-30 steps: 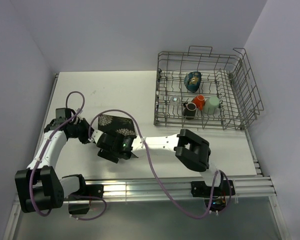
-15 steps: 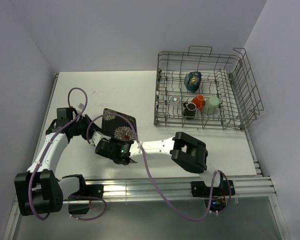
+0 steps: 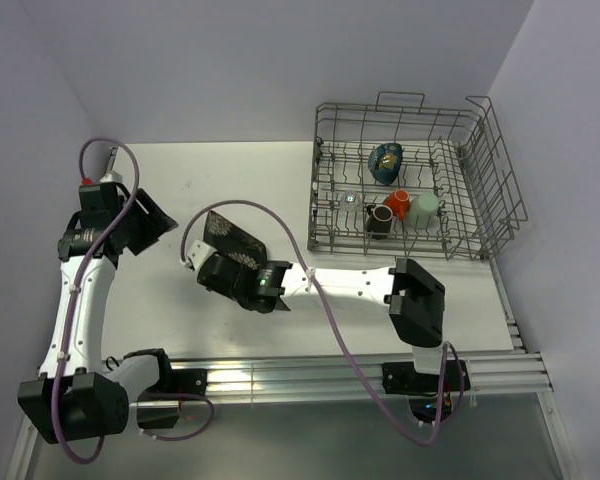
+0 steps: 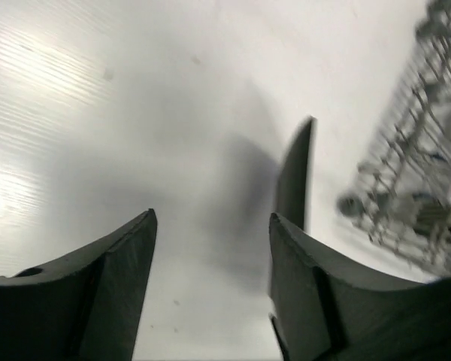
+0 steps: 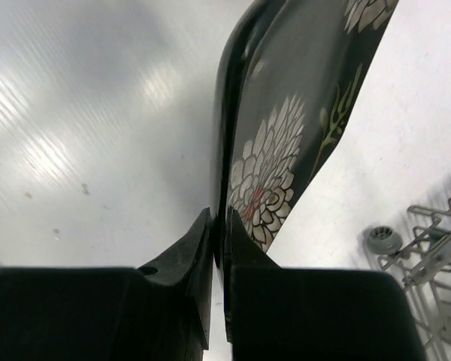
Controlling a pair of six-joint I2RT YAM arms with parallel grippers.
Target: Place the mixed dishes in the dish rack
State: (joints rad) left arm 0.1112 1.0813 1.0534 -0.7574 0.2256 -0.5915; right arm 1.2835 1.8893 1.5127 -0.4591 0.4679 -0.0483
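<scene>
The dark square plate [image 3: 226,232] with white flowers stands tilted on edge over the table at centre left. My right gripper [image 3: 238,264] is shut on its near rim; in the right wrist view the fingers [image 5: 203,233] pinch the plate [image 5: 301,113]. My left gripper [image 3: 158,222] hangs open and empty to the left, apart from the plate [image 4: 295,180], which it sees edge-on. The dish rack [image 3: 480,240] at the back right holds the dark-blue bowl [image 3: 386,162], orange mug [image 3: 397,203], pale green cup [image 3: 425,208], brown mug [image 3: 379,221] and clear glass [image 3: 351,198].
White walls close in the table at the back and on both sides. The rack's wire side [image 5: 428,248] shows at the lower right of the right wrist view, and blurred at the right edge of the left wrist view. A purple cable [image 3: 280,222] loops over the plate.
My left gripper has opened, let go of the plate and drawn back up to the left. My right gripper has shut on the plate and now holds it alone, tilted more upright.
</scene>
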